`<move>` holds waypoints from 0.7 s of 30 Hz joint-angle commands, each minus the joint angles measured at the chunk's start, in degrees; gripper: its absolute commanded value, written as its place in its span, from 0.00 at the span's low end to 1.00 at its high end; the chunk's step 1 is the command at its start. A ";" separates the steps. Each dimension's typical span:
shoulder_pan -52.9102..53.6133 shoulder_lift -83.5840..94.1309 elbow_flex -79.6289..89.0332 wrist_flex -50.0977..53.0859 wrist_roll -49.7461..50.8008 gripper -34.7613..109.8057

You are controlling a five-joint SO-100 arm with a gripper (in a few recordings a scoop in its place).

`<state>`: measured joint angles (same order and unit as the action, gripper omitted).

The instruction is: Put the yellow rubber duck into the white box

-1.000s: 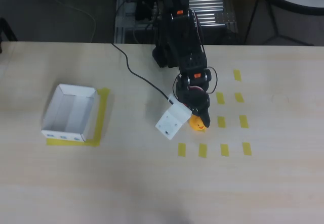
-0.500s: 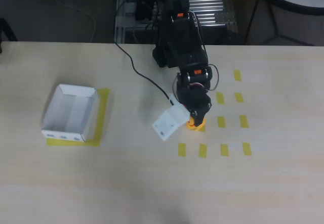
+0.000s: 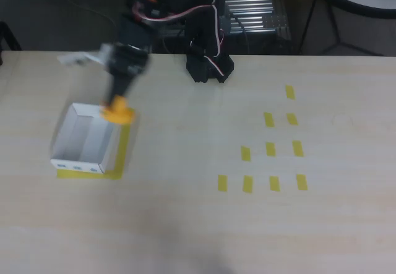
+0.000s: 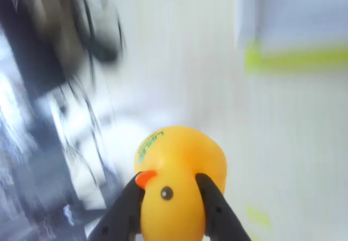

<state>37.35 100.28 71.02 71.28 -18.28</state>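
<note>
Wrist view, hand (image 4: 173, 208) gripping yellow rubber duck (image 4: 179, 181), face visible

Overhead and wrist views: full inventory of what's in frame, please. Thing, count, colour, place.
yellow rubber duck: 1, orange-yellow, held in the hand over the white box's upper right corner in the overhead view; face toward the wrist camera.
white box: 1, white, open-topped, left part of the table, on a yellow tape outline.
tape outline: 1, yellow, under and around the box.
tape rectangles: 10, yellow, scattered in rows on the table's right half.
table: 1, light wood.
metal rack: 1, silvery, behind the table's far edge.
arm base: 1, black, at the far edge of the table, centre.
hand: 1, black fingers, closed on the duck's sides; blurred in the overhead view.
</note>
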 commanded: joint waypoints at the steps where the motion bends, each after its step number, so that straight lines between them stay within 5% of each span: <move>1: 15.64 -4.39 -2.55 -6.94 -3.16 0.24; 11: 21.01 -19.78 11.25 -27.25 -11.43 0.24; 18: 18.98 -22.24 16.26 -29.44 -19.07 0.24; 21: 17.84 -23.47 16.88 -28.83 -22.41 0.33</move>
<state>56.51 76.03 87.19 43.51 -36.12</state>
